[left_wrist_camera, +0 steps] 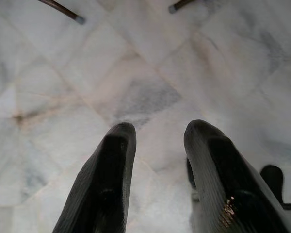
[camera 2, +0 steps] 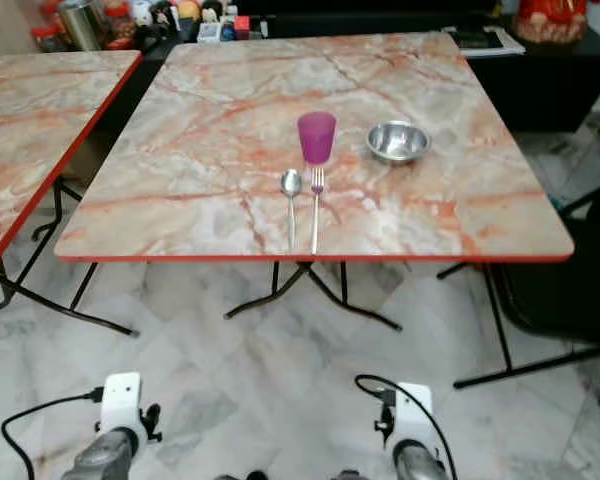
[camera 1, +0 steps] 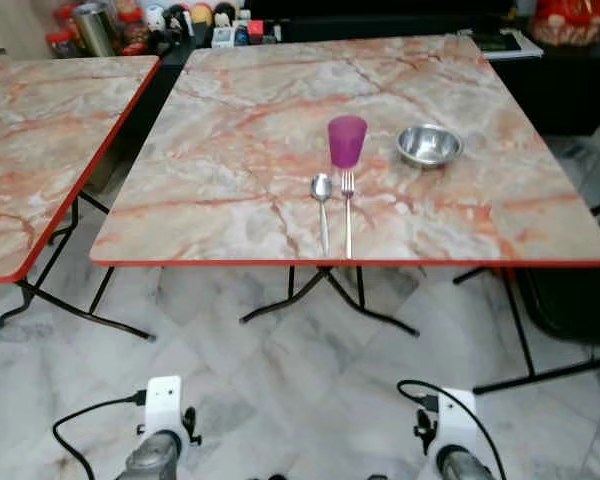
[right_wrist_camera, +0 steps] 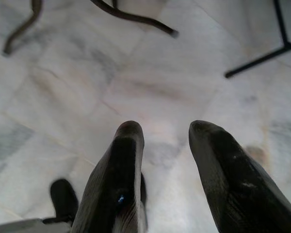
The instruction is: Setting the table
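On the marble-patterned table (camera 1: 240,130) with a red edge stand a purple cup (camera 1: 347,140) and, to its right, a steel bowl (camera 1: 429,145). In front of the cup lie a spoon (camera 1: 322,205) and a fork (camera 1: 348,210), side by side, handles toward me. Both arms hang low in front of the table, over the floor. My left gripper (left_wrist_camera: 157,133) is open with nothing between its fingers, pointing down at the marble floor. The right gripper (right_wrist_camera: 167,131) is likewise open and holds nothing above the floor.
A second marble table (camera 1: 30,140) stands to the left with a gap between. Bottles, cans and small items (camera 1: 130,20) crowd a dark counter at the back. Black metal legs (camera 1: 320,295) spread under the table. A dark chair (camera 1: 580,290) stands at the right.
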Robot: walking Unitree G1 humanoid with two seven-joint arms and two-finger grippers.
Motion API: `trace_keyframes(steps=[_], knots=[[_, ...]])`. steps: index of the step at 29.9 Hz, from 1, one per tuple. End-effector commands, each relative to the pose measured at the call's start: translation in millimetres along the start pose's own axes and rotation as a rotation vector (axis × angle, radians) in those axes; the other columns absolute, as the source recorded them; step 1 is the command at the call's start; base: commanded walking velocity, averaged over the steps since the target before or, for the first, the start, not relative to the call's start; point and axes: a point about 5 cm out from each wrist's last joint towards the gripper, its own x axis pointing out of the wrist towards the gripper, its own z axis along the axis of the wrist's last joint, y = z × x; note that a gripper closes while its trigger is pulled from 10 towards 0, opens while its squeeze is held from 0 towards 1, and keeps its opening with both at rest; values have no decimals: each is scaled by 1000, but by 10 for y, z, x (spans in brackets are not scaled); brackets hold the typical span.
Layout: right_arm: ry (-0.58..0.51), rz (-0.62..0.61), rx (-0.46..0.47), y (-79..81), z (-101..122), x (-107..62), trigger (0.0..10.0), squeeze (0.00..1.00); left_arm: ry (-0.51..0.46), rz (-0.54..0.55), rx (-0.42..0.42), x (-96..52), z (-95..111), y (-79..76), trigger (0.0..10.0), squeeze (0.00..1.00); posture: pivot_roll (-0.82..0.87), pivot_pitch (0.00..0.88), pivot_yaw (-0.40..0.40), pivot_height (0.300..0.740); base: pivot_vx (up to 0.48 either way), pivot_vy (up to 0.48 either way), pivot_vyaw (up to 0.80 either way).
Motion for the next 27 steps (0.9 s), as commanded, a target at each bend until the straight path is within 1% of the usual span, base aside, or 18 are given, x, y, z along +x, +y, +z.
trace_keyframes(steps=[1,6,8,10,15,16,19,21,24,25,27], knots=[[12,-3,2,15,-23,-4,10000,0,38,9,8,-21,-93,51,10000,0,-148,148,47,740,0,0,0],[13,-11,-1,-16,-22,-4,10000,0,41,-1,9,-22,-99,29,10000,0,-149,145,48,740,0,0,0],[24,-31,-24,-52,-33,-5,10000,0,42,-3,8,-22,-101,21,10000,0,-149,145,47,740,0,0,0],[22,-53,3,-111,-43,-12,10000,0,42,-6,4,-21,-99,4,10000,0,-145,144,42,740,0,0,0],[11,-54,-1,-160,-24,-11,10000,0,40,-9,4,-20,-95,-7,10000,0,-142,144,40,740,0,0,0],[-20,-45,-7,-179,33,-2,10000,0,38,-11,7,-19,-91,-9,10000,0,-140,144,41,740,0,0,0],[-67,-40,-20,-199,131,13,10000,0,36,-13,7,-18,-88,-8,10000,0,-141,147,43,740,0,0,0],[-123,-40,-21,-232,251,27,10000,0,36,-13,8,-18,-87,0,10000,0,-147,150,45,740,0,0,0],[-174,-41,-28,-262,352,32,10000,0,37,-13,9,-18,-86,5,10000,0,-150,150,46,740,0,0,0],[-217,-41,-29,-285,430,30,10000,0,37,-15,11,-17,-84,6,10000,0,-150,151,47,740,0,0,0],[-263,-41,-31,-302,499,21,10000,0,36,-17,14,-16,-80,8,10000,0,-151,151,49,740,0,0,0]])
